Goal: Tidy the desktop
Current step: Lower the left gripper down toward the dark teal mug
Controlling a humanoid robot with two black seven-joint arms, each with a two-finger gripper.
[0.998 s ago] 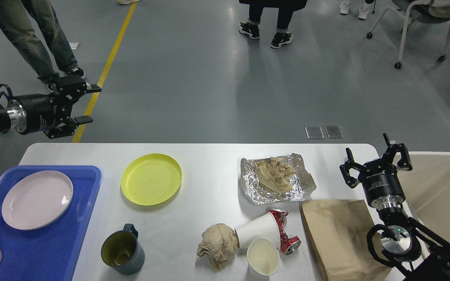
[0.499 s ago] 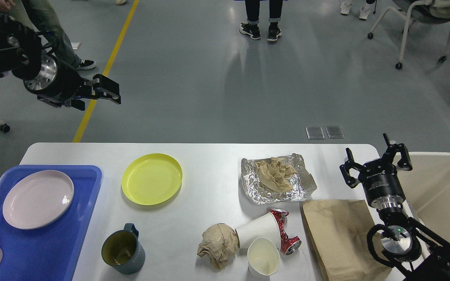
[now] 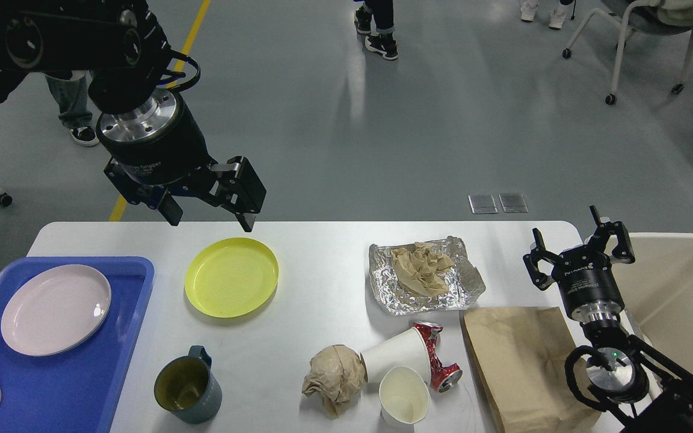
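Looks like a robotics lab or open test hall, not a home. Wide grey sealed floor (image 3: 334, 138) with a yellow lane line (image 3: 190, 36) at far left and two metal floor plates (image 3: 498, 203) beyond the table. Onlookers' legs (image 3: 376, 27) at the far edge, a castered chair (image 3: 641, 36) at far right. White desktop (image 3: 322, 300) staged with mixed dishes and litter.

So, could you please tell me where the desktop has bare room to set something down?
The desktop is bare between the yellow plate and the foil sheet, and between the mug and the paper ball. It is crowded around the cups, can and brown bag.
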